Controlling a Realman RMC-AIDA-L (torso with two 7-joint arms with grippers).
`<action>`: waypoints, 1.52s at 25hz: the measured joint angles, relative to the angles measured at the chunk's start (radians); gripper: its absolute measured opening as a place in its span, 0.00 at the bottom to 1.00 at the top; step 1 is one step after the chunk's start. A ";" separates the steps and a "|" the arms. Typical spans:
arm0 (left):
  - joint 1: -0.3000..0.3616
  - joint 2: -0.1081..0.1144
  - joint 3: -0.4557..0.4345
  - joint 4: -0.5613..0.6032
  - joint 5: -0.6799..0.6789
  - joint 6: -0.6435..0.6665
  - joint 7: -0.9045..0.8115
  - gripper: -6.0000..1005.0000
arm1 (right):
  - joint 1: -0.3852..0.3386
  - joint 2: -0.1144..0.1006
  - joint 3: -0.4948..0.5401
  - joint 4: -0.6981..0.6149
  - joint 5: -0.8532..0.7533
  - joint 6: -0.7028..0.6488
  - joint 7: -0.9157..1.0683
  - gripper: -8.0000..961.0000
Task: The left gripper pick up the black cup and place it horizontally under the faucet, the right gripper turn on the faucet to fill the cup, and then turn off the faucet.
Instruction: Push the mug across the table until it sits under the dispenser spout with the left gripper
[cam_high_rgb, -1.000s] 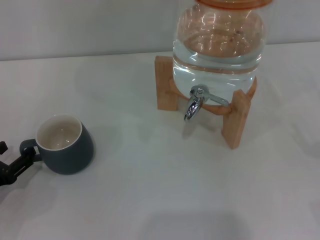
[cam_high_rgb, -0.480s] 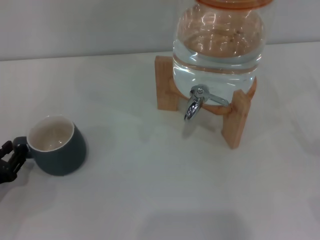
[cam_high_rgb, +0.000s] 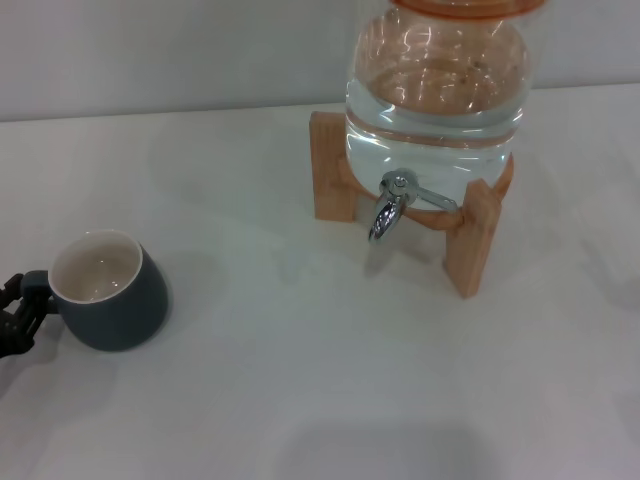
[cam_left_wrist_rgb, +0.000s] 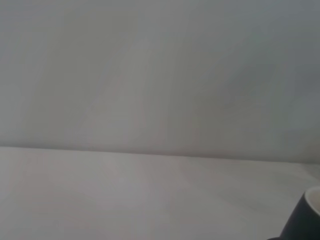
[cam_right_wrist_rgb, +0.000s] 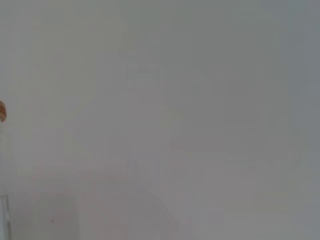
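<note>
Charcoal-grey and upright, the black cup (cam_high_rgb: 108, 293) stands on the white table (cam_high_rgb: 300, 380) at the far left, well apart from the faucet (cam_high_rgb: 388, 208) on the clear water jar (cam_high_rgb: 435, 90) in its wooden stand (cam_high_rgb: 470, 235). The left gripper (cam_high_rgb: 18, 312) is at the cup's handle, fingers closing on it. The right gripper is out of sight.
</note>
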 joint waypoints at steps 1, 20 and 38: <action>-0.002 0.000 0.000 0.000 0.000 0.002 0.000 0.30 | 0.000 0.000 0.000 0.000 0.000 0.000 0.000 0.91; -0.019 -0.002 0.004 -0.011 0.000 -0.013 -0.005 0.15 | 0.003 0.001 -0.001 0.002 0.000 -0.005 0.003 0.91; -0.255 -0.006 0.250 -0.103 0.012 0.071 -0.133 0.15 | 0.026 0.003 -0.011 0.023 -0.009 0.043 -0.003 0.91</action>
